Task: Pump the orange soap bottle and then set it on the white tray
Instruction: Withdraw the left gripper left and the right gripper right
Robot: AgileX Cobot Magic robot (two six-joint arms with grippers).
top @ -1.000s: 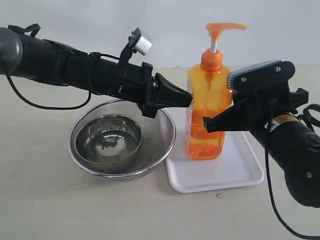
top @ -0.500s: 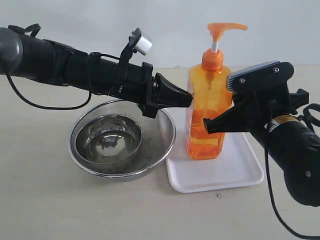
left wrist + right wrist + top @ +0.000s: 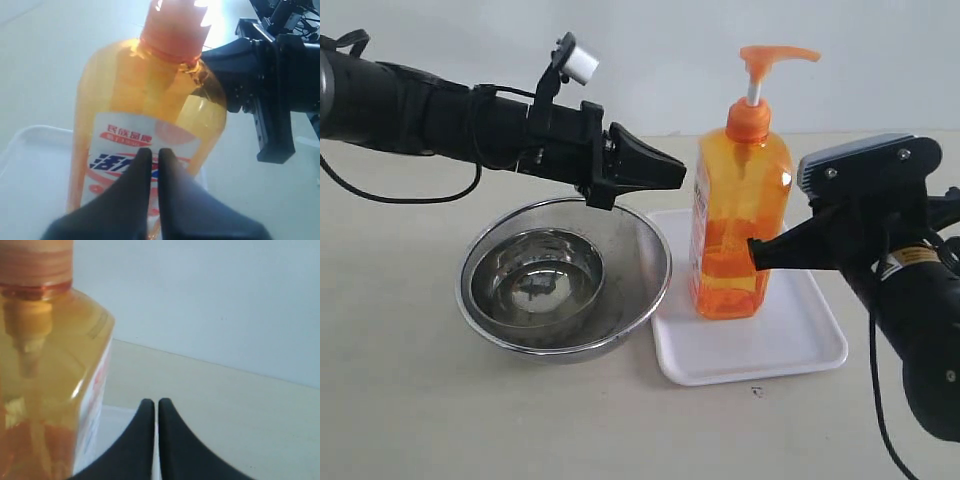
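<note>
Nearest, the right arm reaches in low from the table (image 3: 400,400)'s right edge. The right gripper (image 3: 756,248) is level with its fingers pressed together, empty, tip at the right side of the orange soap bottle (image 3: 735,200); contact unclear. The bottle stands upright on the white tray (image 3: 800,355), slightly left of the middle. Nested steel bowls (image 3: 655,290) sit just beside the tray's left edge. Farther back, the left arm stretches from the left above the bowls. The left gripper (image 3: 678,172) is closed and empty, its tip short of the bottle.
</note>
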